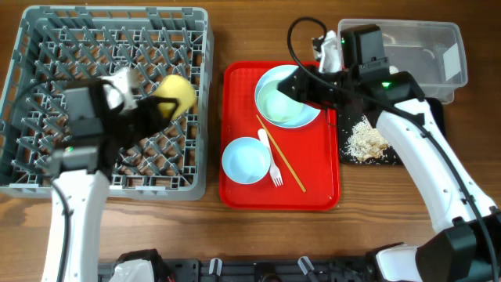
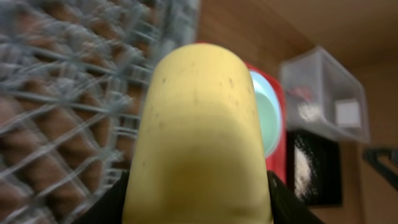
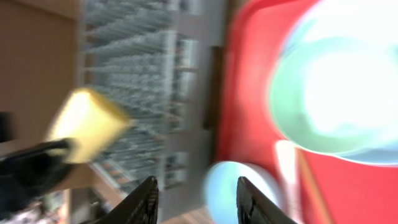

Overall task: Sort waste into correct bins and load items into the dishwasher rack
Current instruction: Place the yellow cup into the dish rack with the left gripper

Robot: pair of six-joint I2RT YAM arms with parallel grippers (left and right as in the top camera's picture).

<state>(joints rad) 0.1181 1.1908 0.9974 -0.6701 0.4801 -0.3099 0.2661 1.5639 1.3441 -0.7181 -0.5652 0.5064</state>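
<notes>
Nearest, the flat red tray (image 1: 321, 176) held a glossy round bowl (image 1: 246, 160) at 8 o'clock, with a white plastic fork (image 1: 275, 168) and thin chopsticks (image 1: 280, 153) beside it. The mint bowl (image 1: 286, 106) sat at 12, under the right gripper's (image 1: 288, 84) spread, empty fingers. Beige scraps (image 1: 366, 139) lay heaped in the black tray (image 1: 346, 155). The left gripper (image 1: 160, 108) clamped the smooth yellow cup (image 1: 178, 92) over the lattice rack's (image 1: 47, 47) 3 o'clock side. The clear tub (image 1: 415, 39) stood farthest.

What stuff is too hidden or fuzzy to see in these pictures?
- Left wrist view: the yellow cup fills the picture, hiding how the left hand grips it.
- Right wrist view: blurred, so the mint bowl and rack lack detail.
- Overhead: the right arm covers part of the black tray and the left end of the clear tub.
</notes>
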